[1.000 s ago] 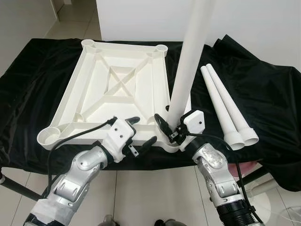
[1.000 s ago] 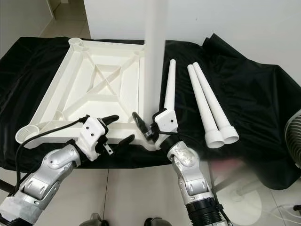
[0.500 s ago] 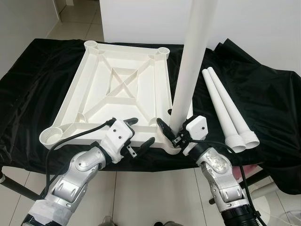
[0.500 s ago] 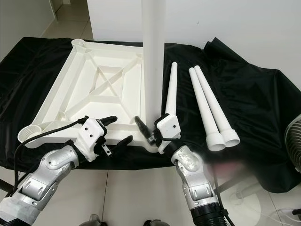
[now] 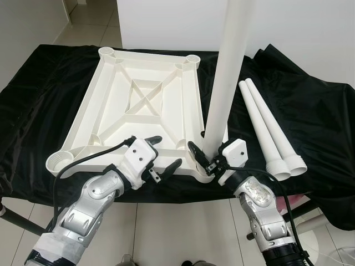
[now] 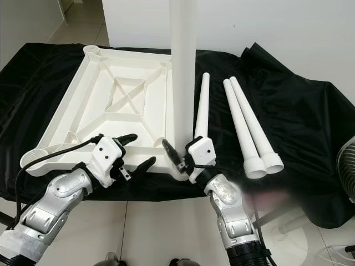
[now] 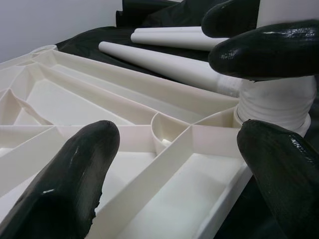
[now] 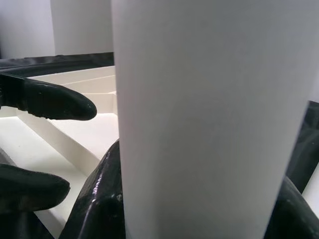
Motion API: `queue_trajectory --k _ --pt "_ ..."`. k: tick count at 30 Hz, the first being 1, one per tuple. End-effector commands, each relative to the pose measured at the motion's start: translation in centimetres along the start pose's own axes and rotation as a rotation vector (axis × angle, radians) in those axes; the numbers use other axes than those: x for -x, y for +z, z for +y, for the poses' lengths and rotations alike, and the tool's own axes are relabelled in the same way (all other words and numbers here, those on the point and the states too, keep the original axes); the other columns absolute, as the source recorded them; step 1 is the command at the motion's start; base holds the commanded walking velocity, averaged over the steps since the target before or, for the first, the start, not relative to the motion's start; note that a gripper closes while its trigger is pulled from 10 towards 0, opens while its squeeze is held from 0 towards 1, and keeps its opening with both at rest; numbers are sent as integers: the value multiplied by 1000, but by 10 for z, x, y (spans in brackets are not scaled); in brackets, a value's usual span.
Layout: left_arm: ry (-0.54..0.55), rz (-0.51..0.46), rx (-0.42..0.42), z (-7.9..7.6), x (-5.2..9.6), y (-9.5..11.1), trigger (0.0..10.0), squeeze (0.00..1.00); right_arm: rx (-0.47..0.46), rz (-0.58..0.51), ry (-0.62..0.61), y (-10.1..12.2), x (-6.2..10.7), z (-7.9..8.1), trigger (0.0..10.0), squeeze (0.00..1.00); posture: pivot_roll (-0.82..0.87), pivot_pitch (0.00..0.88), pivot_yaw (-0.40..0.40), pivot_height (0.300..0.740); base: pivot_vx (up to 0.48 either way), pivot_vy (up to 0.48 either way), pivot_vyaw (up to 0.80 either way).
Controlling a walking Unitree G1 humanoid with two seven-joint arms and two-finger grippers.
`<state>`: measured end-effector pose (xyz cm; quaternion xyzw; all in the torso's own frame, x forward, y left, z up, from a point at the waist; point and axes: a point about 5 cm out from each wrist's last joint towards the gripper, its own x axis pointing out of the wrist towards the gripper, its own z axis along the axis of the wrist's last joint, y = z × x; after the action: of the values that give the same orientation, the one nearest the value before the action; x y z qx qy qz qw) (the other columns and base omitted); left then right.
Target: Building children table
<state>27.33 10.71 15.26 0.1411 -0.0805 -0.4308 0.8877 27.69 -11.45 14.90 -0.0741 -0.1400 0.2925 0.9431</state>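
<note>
A white table top (image 5: 83, 108) lies upside down on a black cloth. One white leg (image 5: 223, 83) stands upright in its near right corner socket (image 7: 271, 107). My right gripper (image 5: 206, 159) is shut on this leg just above the socket, and in the right wrist view the leg (image 8: 209, 114) sits close between the fingers. My left gripper (image 5: 163, 153) is open over the table top's near rim, just left of the leg, holding nothing. Its fingertips (image 7: 75, 174) straddle a rib of the table top.
Two loose legs (image 5: 269, 130) lie side by side on the cloth (image 5: 316, 111) to the right, and a third leg (image 6: 201, 105) lies nearer the table top. Sockets (image 5: 58, 160) mark the other corners. A fan (image 6: 346, 172) stands at the right on the tiled floor.
The whole view has shifted slightly. The right gripper has stayed shut on the upright leg, now a little lower and nearer. The left gripper has barely moved.
</note>
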Motion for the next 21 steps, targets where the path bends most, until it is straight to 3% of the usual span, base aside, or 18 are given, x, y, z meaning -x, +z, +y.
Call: queue_trajectory --k 1,9,21 --pt "-64 8 -24 0 1 0 10000 0 -26 123 -8 -25 14 0 10000 0 57 117 -26 740 0 0 0" --pt "-65 8 -25 1 1 0 10000 0 13 118 36 -27 16 5 10000 0 54 118 -21 740 0 0 0" --pt "-62 7 -32 2 1 2 10000 0 -222 191 -98 -46 17 -3 10000 0 56 127 -18 740 0 0 0"
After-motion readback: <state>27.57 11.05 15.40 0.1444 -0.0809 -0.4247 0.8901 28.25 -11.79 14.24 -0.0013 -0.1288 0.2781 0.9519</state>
